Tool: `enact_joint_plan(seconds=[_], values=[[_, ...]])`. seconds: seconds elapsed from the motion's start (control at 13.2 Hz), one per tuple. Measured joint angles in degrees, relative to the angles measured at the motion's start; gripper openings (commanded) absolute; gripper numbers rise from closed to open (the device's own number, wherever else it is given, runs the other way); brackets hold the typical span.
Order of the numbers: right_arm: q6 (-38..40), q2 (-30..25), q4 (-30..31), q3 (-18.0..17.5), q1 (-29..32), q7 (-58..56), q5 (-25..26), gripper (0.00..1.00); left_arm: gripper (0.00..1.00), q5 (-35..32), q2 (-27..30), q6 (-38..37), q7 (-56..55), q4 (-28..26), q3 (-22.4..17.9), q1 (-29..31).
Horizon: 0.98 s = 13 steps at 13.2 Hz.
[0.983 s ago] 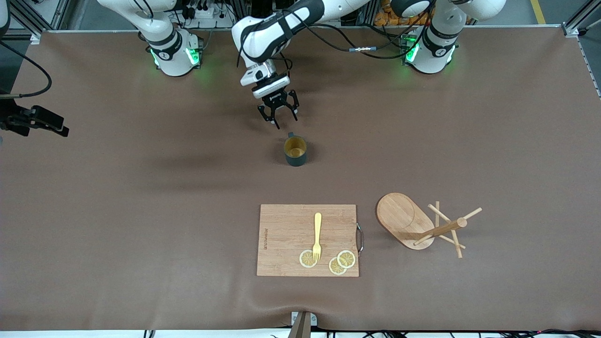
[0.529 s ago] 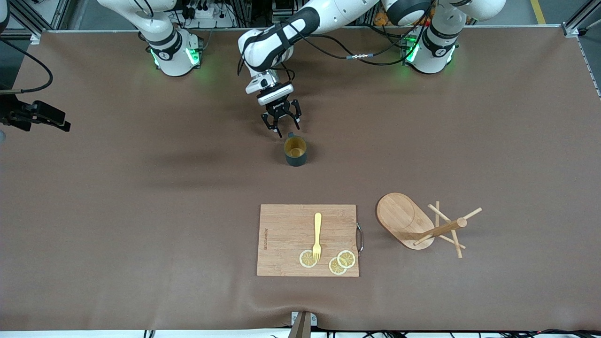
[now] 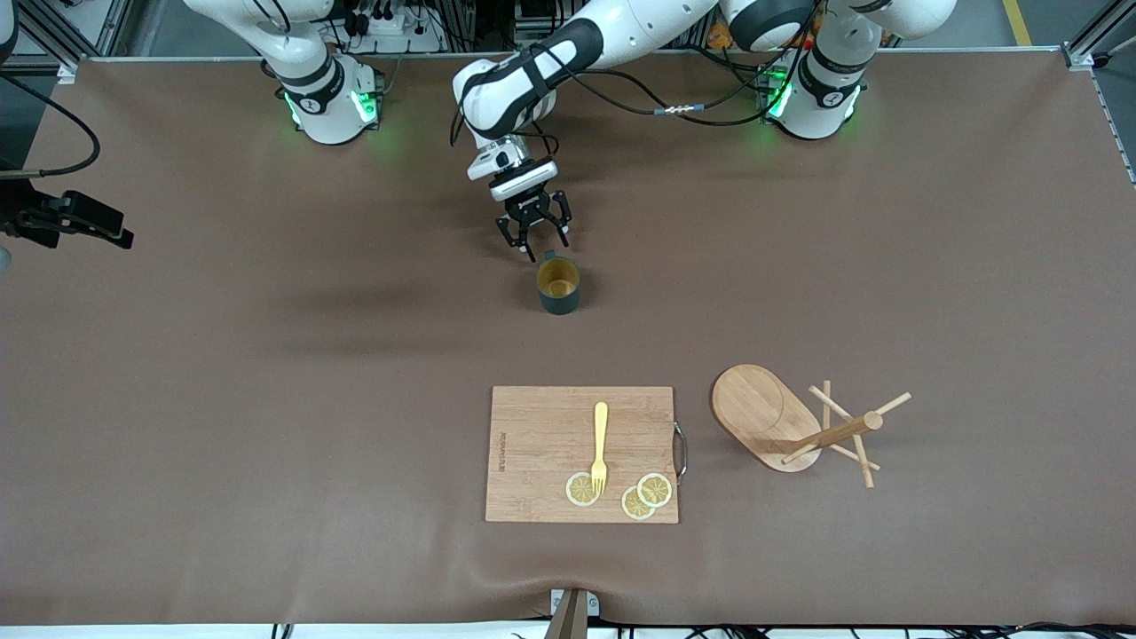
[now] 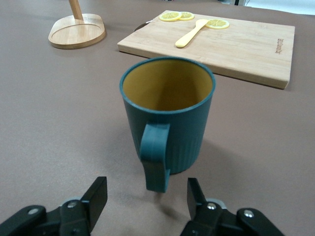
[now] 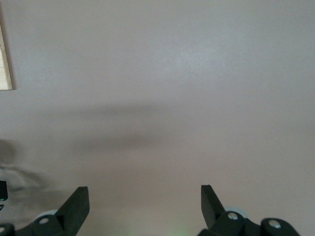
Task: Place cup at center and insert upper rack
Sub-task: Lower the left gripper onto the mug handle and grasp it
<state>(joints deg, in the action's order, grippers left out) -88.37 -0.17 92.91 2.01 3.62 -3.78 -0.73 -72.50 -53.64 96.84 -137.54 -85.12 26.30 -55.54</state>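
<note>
The cup [image 3: 558,284], a dark teal mug with a yellowish inside, stands upright near the table's middle, its loop handle [image 4: 155,162] turned toward the robots' bases. My left gripper [image 3: 538,247] hangs low beside the cup on the handle side. In the left wrist view, the left gripper [image 4: 146,189] is open, with the handle's lower end just ahead of the gap and touching neither finger. The upper rack [image 3: 769,417], a wooden mug tree with an oval base, stands nearer the front camera, toward the left arm's end. My right gripper [image 5: 142,194] is open over bare table.
A wooden cutting board [image 3: 541,426] lies nearer the front camera than the cup, carrying a yellow fork [image 3: 600,444] and lemon slices [image 3: 654,489]. The rack's base [image 4: 77,32] and the board [image 4: 246,44] also show past the cup in the left wrist view.
My left gripper has come down and closer to the cup's handle, its fingers still apart. The cup, rack and board have not moved.
</note>
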Motion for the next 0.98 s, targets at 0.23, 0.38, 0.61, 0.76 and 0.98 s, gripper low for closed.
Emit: enact_joint_plan(seconds=[0.23,0.38,0.61,0.76,0.98], values=[[0.00,0.00,0.07,0.00,0.00,0.00,0.00,1.00,0.74,0.00,-0.02,-0.01,-0.01,-0.45,-0.06,0.00],[0.01,0.01,0.14,0.00,0.00,0.00,0.00,1.00,0.74,0.00,-0.02,-0.01,-0.01,-0.46,-0.14,0.02],[0.01,0.01,0.31,0.00,0.00,0.00,0.00,1.00,0.74,-0.01,-0.02,-0.01,-0.01,-0.51,-0.35,0.04],[0.01,0.01,0.38,0.00,0.00,0.00,0.00,1.00,0.74,-0.16,-0.02,-0.01,-0.01,-0.51,-0.97,0.10],[0.01,0.01,0.45,0.00,0.00,0.00,0.00,1.00,0.74,-0.25,-0.02,-0.01,0.19,-0.50,-1.23,0.14]])
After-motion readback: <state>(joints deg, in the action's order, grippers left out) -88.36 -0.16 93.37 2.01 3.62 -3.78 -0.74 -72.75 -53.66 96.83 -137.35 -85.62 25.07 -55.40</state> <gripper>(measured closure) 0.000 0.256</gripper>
